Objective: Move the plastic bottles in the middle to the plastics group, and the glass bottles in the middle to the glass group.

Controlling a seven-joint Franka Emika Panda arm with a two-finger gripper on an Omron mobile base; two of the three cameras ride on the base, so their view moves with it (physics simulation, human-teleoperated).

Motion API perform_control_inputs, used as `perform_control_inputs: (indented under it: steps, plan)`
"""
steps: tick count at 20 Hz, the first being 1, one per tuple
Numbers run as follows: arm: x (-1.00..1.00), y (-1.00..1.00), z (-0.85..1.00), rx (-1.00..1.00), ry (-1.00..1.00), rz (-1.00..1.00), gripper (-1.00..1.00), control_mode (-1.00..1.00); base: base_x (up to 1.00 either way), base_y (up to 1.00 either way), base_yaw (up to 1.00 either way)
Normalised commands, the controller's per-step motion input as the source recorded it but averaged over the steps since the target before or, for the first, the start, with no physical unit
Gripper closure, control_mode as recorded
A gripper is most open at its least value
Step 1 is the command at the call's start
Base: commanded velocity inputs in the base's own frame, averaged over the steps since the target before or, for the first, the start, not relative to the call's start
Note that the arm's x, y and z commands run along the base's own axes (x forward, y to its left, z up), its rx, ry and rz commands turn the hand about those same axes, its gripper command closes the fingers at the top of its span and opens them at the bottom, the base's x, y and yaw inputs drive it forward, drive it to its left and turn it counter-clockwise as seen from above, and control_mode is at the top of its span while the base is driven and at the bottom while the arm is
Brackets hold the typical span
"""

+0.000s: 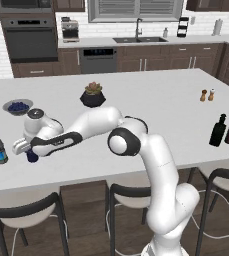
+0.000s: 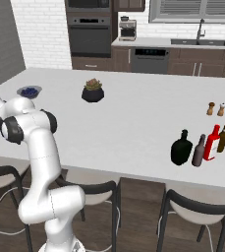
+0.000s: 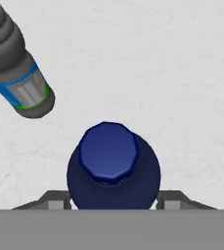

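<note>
Short cylindrical navy-blue plastic bottle with blue cap (image 3: pixel 112 168): upright on white marble counter (image 3: pixel 157 73), pinched between both fingertips of two-finger gripper (image 3: pixel 113 199). Up-left, just beside: dark grey plastic bottle with blue label (image 3: pixel 16 68), not touching.

Even, bright rendered light; no glare. No visible shadows on white counter (image 1: pixel 151 100). Base views slightly soft; hand view sharp, undistorted.

place: home kitchen | signs: wall oven (image 1: pixel 29 40), sink (image 1: pixel 139 39), island counter (image 1: pixel 151 107)
</note>
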Motion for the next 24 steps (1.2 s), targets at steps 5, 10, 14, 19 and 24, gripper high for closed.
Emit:
perform_control_inputs:
  steps: [5,10,14,19,24]
  plan:
    - [0.00,0.00,0.00,0.00,0.00,0.00,-1.00,-1.00,0.00,0.00,0.00]
    - [0.00,-0.06,0.00,0.00,0.00,0.00,-1.00,-1.00,0.00,0.00,0.00]
    - [-0.06,-0.10,0.22,0.00,-0.03,0.00,-1.00,-1.00,0.00,0.00,0.00]
    - [-0.71,-0.48,0.31,0.08,-0.12,-0.01,-1.00,-1.00,0.00,0.00,0.00]
    - [-1.00,-0.75,0.10,0.14,-0.16,-0.05,-1.00,-1.00,0.00,0.00,0.00]
